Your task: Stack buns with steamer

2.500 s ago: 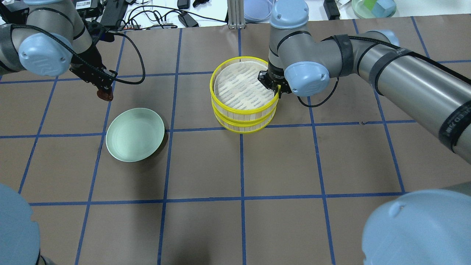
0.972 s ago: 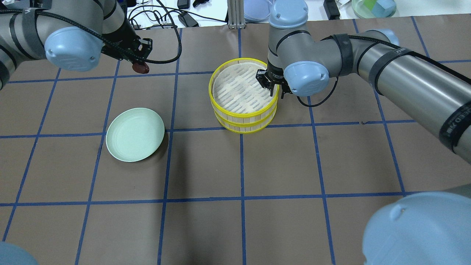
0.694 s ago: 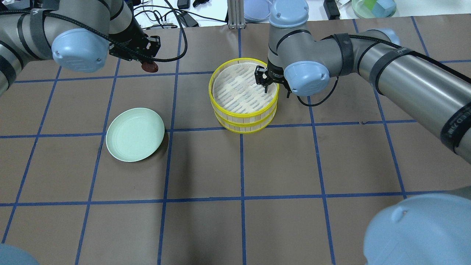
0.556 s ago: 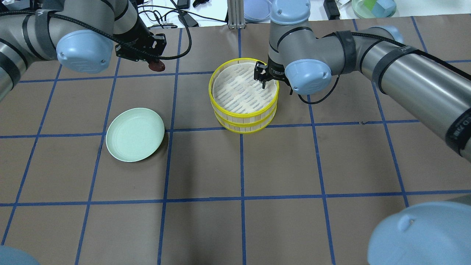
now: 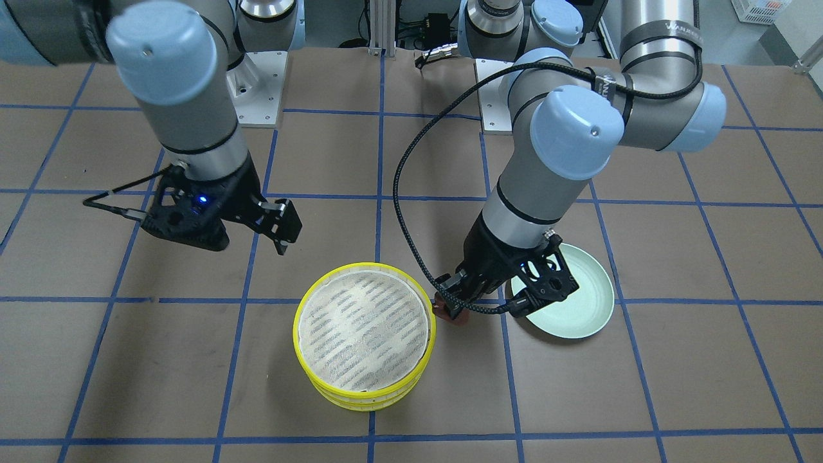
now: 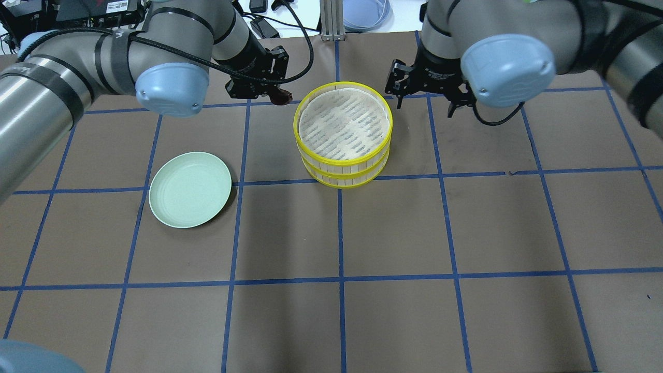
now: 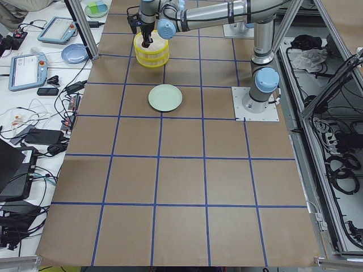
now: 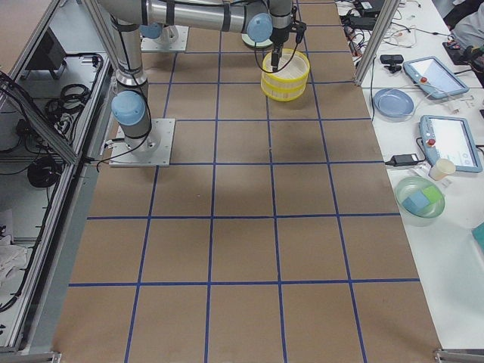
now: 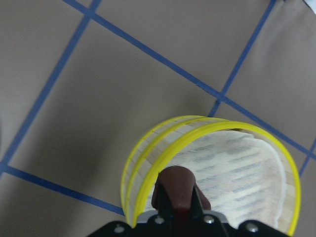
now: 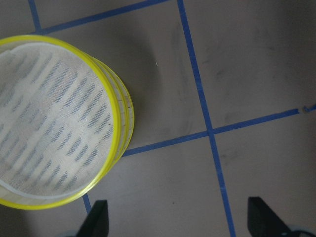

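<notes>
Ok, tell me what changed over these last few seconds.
The left gripper, jaws shut on the dark bun, carried it from the table's left side across to the rim of the steamer stack; the bun is not yet over it. The right gripper let go of the stack's upper rim, opened and lifted away. The stack and the green plate stayed put.

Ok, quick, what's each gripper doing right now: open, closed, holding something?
Left gripper: closed on the brown bun.
Right gripper: open, holding nothing.
</notes>
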Robot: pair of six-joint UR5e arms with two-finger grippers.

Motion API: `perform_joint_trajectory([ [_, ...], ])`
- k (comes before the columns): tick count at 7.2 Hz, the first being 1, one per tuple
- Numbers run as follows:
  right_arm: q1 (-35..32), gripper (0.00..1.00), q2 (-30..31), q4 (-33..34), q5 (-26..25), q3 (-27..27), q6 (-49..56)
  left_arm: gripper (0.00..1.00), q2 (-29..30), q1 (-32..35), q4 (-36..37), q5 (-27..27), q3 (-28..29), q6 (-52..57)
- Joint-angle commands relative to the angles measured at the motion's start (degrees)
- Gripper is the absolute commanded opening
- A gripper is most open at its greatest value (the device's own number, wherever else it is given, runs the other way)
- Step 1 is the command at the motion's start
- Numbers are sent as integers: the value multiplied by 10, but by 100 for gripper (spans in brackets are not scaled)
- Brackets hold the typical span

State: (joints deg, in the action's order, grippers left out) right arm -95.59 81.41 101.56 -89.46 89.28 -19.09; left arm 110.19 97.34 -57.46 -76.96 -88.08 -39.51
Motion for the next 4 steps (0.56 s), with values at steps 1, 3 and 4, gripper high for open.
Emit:
perform_joint_trajectory([
  [1, 25, 100, 64, -71, 4, -2, 94, 4, 51, 22, 99, 43, -2, -76],
  [3, 33, 100, 94, -91, 1, -3, 140, 77, 78, 47, 116, 37, -1, -93],
  [4, 37, 100, 92, -94, 1, -3, 156, 99, 78, 49, 118, 37, -1, -123],
])
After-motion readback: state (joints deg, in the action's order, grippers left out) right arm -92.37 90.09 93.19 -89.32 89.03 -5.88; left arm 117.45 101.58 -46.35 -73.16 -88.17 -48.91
